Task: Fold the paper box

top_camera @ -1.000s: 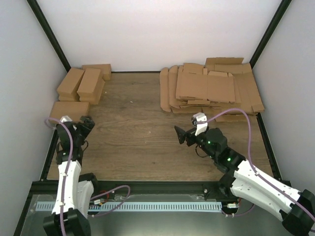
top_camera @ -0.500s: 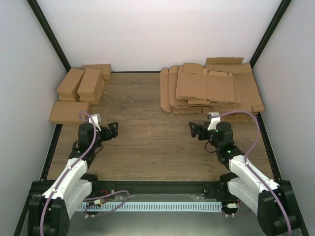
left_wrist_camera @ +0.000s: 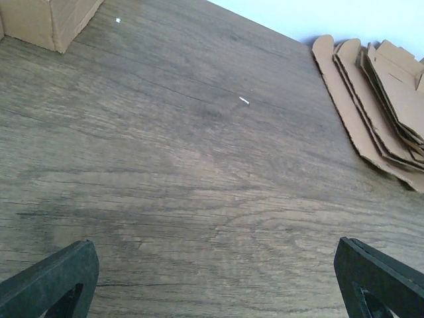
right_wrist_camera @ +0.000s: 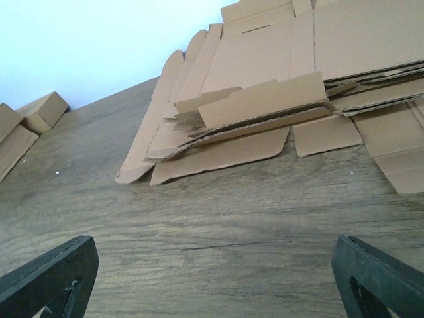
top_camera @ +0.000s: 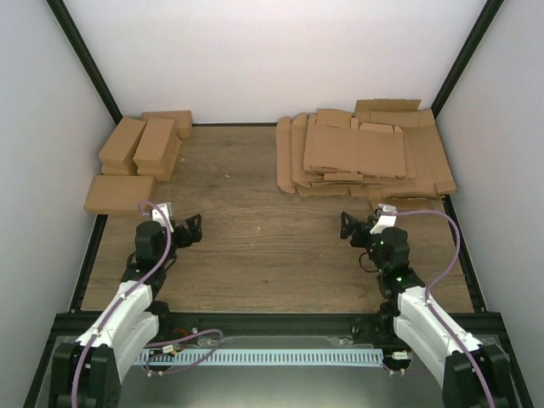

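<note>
No single partly folded paper box shows in any view. My left gripper [top_camera: 194, 228] hovers low over bare wood at the near left, open and empty; in the left wrist view [left_wrist_camera: 215, 275] its two black fingertips [left_wrist_camera: 56, 278] stand far apart. My right gripper [top_camera: 347, 225] hovers over bare wood at the near right, open and empty; the right wrist view [right_wrist_camera: 212, 268] shows its fingertips [right_wrist_camera: 59, 271] wide apart, facing the front edge of the heap of blanks.
A heap of flat brown cardboard blanks [top_camera: 365, 153] lies at the back right, also in the right wrist view [right_wrist_camera: 265, 99] and the left wrist view [left_wrist_camera: 384, 99]. Several finished brown boxes [top_camera: 140, 149] stand at the back left, one nearer [top_camera: 119, 194]. White walls and black frame posts enclose the table.
My left gripper has moved right, away from the near box at the left edge, and drawn back. My right gripper has drawn back to the right. Both stay empty.
</note>
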Motion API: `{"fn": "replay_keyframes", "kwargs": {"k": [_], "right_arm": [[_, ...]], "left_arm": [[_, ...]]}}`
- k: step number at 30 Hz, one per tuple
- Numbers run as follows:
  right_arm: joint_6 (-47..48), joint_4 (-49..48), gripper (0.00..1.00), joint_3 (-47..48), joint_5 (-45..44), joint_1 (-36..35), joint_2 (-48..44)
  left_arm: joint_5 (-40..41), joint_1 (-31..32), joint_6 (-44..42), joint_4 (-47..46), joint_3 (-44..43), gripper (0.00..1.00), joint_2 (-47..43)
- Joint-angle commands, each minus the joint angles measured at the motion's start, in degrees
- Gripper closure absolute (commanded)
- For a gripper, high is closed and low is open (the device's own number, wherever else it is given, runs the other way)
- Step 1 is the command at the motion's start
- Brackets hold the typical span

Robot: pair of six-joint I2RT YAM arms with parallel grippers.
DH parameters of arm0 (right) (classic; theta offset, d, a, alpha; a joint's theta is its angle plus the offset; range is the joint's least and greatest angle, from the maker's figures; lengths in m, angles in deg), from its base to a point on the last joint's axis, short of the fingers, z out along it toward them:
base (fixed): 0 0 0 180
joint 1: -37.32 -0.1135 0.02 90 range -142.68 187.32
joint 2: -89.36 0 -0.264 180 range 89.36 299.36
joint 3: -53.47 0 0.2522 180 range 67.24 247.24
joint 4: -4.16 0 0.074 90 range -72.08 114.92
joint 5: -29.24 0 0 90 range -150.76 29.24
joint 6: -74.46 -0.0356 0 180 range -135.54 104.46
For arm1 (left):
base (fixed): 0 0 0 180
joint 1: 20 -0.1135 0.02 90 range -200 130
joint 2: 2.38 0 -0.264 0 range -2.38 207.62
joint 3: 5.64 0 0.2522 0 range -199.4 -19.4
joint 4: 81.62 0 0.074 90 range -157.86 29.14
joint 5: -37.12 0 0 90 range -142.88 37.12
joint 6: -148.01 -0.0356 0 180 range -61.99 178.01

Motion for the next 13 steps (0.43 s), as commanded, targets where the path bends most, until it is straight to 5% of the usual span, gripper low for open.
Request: {"fn": "replay_keyframes", "kwargs": {"k": [1,13], "right_arm": [[-0.5,-3.8,0.00,0.9,-1.1,0.3,1.6],[1.5,-5.7,0.00,0.5,3.1,0.2,2.0]], "left_arm": [[0.1,0.3,0.3,-4.4,1.3,0.00,-0.6],[-0.3,0.2,0.6,-5.4,1.3,0.00,0.8]]}}
